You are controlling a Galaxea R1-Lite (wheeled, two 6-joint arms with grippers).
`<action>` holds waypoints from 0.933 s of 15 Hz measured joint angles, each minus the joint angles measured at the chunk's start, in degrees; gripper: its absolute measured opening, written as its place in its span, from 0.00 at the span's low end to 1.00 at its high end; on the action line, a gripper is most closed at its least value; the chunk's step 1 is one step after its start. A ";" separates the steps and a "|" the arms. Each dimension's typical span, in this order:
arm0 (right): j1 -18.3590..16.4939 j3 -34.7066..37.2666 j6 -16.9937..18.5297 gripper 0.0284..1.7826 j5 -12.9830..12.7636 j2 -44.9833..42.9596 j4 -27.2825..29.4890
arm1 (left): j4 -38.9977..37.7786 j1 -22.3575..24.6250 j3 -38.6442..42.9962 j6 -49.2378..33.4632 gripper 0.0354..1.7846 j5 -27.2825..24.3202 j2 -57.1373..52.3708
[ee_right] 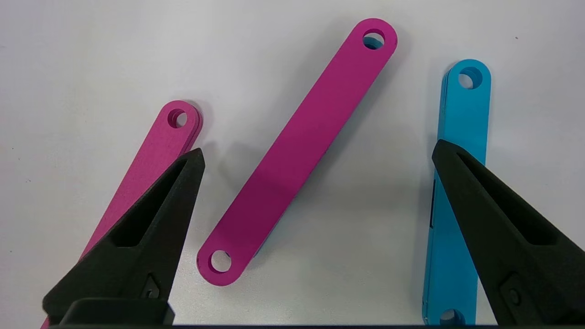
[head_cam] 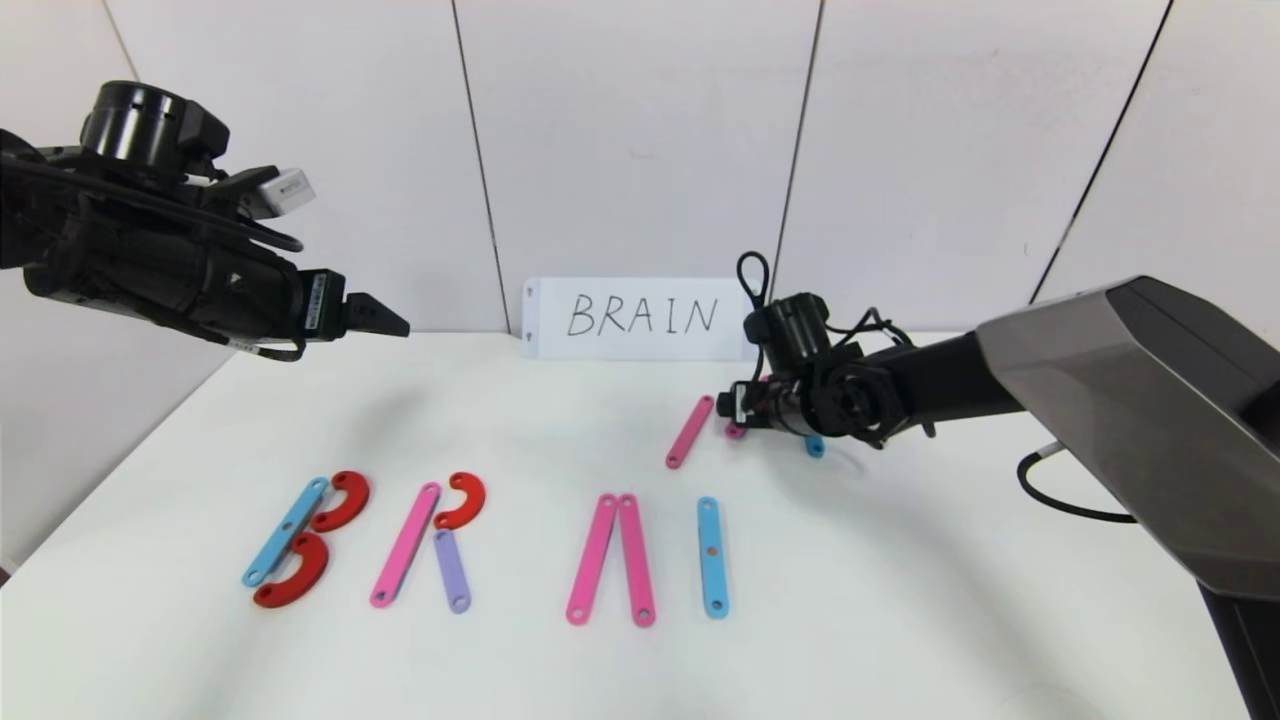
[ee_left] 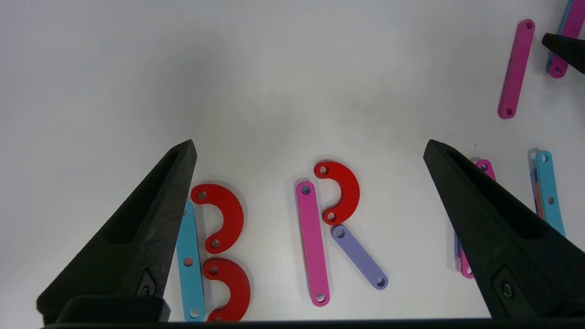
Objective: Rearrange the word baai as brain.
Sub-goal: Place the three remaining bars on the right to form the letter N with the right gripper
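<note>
Partly, right tool (head_cam: 745,405) hides pink strip (head_cam: 736,431) and blue strip (head_cam: 815,446).

L pincer (ee_left: 311,146) wide, empty | B (ee_left: 215,251), R (ee_left: 336,228) below on table (ee_left: 274,68)

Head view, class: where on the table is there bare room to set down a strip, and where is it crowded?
Free: the table right of the light-blue I, the stretch between the BRAIN card and the R, and the front edge. Crowded: the letter row, and the loose strips under the open right end effector.
</note>
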 joint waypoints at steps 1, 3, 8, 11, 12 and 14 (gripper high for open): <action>0.00 -0.02 -0.11 0.97 -0.32 0.09 0.04 | 0.02 0.00 0.00 0.01 0.97 0.00 0.00; 0.00 -0.20 -0.37 0.97 -1.04 0.39 0.17 | 0.00 0.00 0.02 0.00 0.97 0.00 0.00; 0.15 -0.39 -0.67 0.90 -1.21 1.07 -0.07 | 0.00 0.00 0.02 0.00 0.97 -0.02 -0.10; 0.30 -0.41 -0.69 0.70 -1.16 1.16 -0.13 | 0.00 -0.02 0.00 0.00 0.97 0.00 -0.10; 0.34 -0.41 -0.67 0.59 -1.16 1.18 -0.13 | 0.02 0.00 0.05 0.00 0.97 0.00 -0.10; 0.37 -0.41 -0.67 0.38 -1.16 1.18 -0.13 | 0.02 0.00 0.09 0.00 0.97 0.00 -0.10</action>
